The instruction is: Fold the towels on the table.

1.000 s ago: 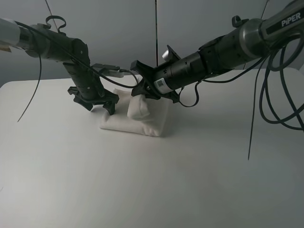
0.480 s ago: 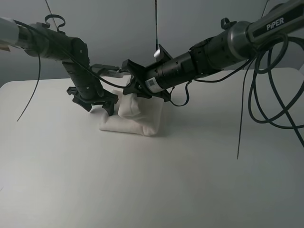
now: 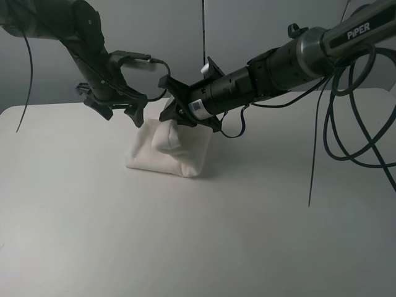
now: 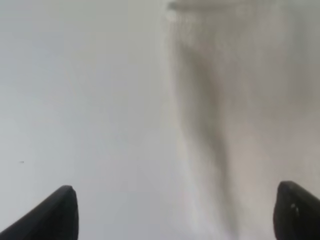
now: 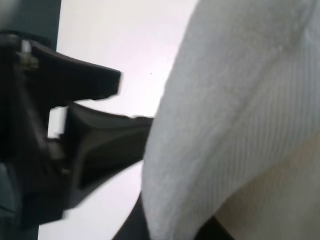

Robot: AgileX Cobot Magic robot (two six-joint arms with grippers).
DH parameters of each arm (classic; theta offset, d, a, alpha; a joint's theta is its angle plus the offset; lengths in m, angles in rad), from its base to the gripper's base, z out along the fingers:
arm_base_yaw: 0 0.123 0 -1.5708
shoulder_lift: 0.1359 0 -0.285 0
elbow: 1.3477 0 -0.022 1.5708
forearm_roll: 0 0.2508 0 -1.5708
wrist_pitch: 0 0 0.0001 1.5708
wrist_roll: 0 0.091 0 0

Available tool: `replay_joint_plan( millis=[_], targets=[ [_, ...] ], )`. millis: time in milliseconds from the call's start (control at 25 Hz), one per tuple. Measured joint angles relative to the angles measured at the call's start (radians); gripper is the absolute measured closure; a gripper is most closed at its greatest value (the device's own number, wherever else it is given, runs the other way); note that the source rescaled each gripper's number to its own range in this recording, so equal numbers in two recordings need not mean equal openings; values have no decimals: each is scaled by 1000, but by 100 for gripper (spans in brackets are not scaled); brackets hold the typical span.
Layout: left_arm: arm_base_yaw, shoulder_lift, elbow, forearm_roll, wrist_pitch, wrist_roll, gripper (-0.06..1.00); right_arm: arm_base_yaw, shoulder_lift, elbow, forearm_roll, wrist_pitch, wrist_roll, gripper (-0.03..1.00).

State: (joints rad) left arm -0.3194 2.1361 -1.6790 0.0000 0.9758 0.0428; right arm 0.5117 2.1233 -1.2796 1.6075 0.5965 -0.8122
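**Desk:** Where is the towel [image 3: 179,158]?

**Photographer:** It is bunched in a thick white heap on the far half of the plain white bench [image 3: 185,247], a little left of centre, between the two black arms.

**Desk:** And the right tool [image 3: 175,119]?

**Photographer:** It reaches across the middle and is clamped on a fold at the top of the heap. The fold stands up as a small peak under it. In the right wrist view, ribbed terry from the towel [image 5: 240,110] fills about the right half of the picture, its left edge plain against the bench.

**Desk:** The left tool [image 3: 120,116]?

**Photographer:** It hangs just above the heap's far left corner, jaws spread, holding nothing. Its wrist view shows two dark fingertips [image 4: 60,215] set wide apart. Below them is a blurred towel [image 4: 240,125] to one side and bare bench [image 4: 75,100] to the other.
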Motion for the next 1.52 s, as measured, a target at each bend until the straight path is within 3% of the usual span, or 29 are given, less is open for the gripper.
replay_joint_plan(
  millis=[200,280,400,480,560,680,920,1080,1280,1440,1520],
  targets=[
    [0,-8,-113,0,100,13,-5,0,0,0,46,-19,-44,92],
    [0,-8,-134,0,111,13,-5,6,0,0,100,-23,-127,77],
    [0,-8,-148,0,119,15,-5,26,0,-2,127,-23,-223,37],
    [0,-8,-148,0,122,15,-5,41,0,-2,129,-23,-251,16],
    [0,-8,-148,0,125,15,-5,46,0,-2,131,-23,-266,4],
    [0,-8,-148,0,128,15,-5,46,0,-2,131,-33,-272,-2],
    [0,-8,-148,0,172,40,-5,46,-7,-2,82,-51,-262,-2],
    [0,-18,-148,0,196,61,-5,46,-70,-2,-194,-116,-119,-2],
    [0,-107,-148,33,200,89,-5,46,-215,-2,-797,-147,249,-2],
    [0,-207,-148,64,221,95,-5,46,-352,-2,-1259,-72,509,-2],
    [0,-252,-148,84,232,95,-5,46,-422,-2,-1433,-22,628,-2]
  ],
)
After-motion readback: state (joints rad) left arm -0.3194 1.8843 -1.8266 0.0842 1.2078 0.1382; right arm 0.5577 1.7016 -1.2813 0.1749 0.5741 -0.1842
